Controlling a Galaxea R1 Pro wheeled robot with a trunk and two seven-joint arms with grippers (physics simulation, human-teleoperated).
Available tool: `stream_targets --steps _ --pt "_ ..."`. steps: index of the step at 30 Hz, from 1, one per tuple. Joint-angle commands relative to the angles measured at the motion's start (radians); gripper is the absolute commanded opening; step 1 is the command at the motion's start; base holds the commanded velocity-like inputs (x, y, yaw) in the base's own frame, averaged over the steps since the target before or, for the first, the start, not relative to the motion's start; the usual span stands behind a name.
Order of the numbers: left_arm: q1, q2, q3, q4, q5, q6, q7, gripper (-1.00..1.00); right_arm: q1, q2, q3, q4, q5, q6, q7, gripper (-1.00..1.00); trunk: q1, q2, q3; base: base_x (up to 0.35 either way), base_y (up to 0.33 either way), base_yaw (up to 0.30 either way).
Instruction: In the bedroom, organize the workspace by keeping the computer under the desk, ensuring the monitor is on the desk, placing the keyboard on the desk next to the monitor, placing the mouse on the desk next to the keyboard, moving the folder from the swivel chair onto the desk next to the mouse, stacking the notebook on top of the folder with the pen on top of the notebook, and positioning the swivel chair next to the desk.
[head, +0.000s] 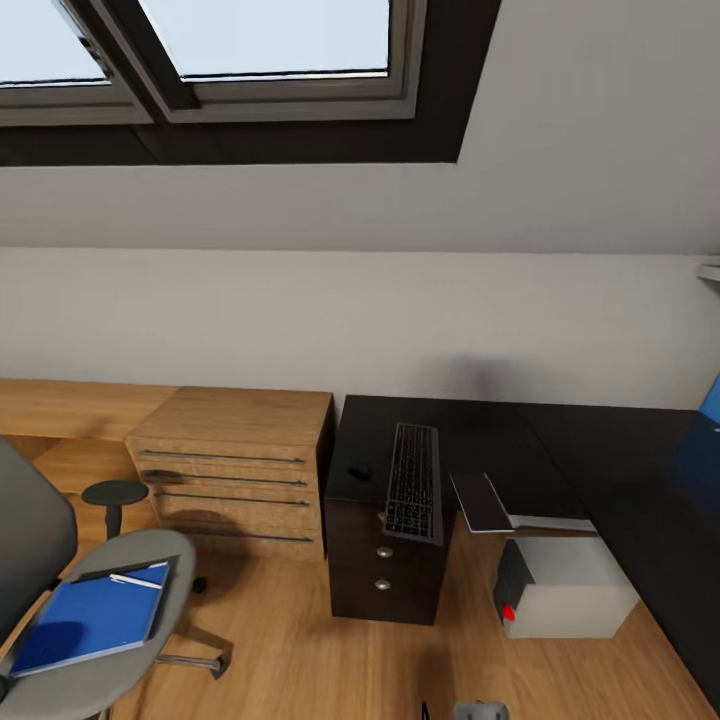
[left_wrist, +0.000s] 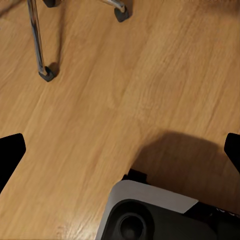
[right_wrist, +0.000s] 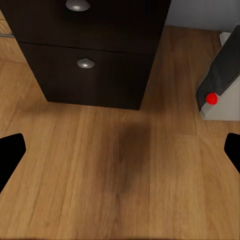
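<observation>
While the robot faced the corner under the skylights, the black desk (head: 640, 470) ran along the right side, and a dark drawer cabinet (head: 385, 575) stood at its left end. The swivel chair (head: 120, 660) stood at the lower left, well apart from the desk. The computer (head: 570, 600) lay on the floor (head: 290, 650) beside the cabinet. The keyboard (head: 413, 482) rested on the cabinet top, overhanging its front edge, with the mouse (head: 359, 471) just beside it. The blue folder (head: 85, 620) lay on the seat, a pen (head: 135, 580) on it. Both wrist views showed the left pincer (left_wrist: 120, 155) and the right pincer (right_wrist: 120, 155) spread wide above the floor.
</observation>
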Motion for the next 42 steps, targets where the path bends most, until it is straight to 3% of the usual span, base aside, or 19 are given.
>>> stream_targets --steps 1,21,42 --pt "-0.001 -0.001 0.003 0.0 0.007 -0.004 -0.002 1.0 -0.001 0.0 0.008 0.001 0.002 -0.001 -0.01 1.0 0.0 -0.001 -0.001 0.019 0.0 0.0" --pt "-0.001 0.0 0.004 -0.009 0.01 -0.004 -0.002 1.0 -0.001 0.0 0.008 0.001 0.001 0.0 -0.01 1.0 0.0 -0.001 -0.003 0.086 0.024 -0.115" --pt "-0.001 -0.014 0.001 -0.008 0.009 0.0 0.004 1.0 -0.001 0.0 0.008 0.001 0.001 -0.001 -0.01 1.0 0.081 -0.148 -0.069 0.002 0.001 -0.016"
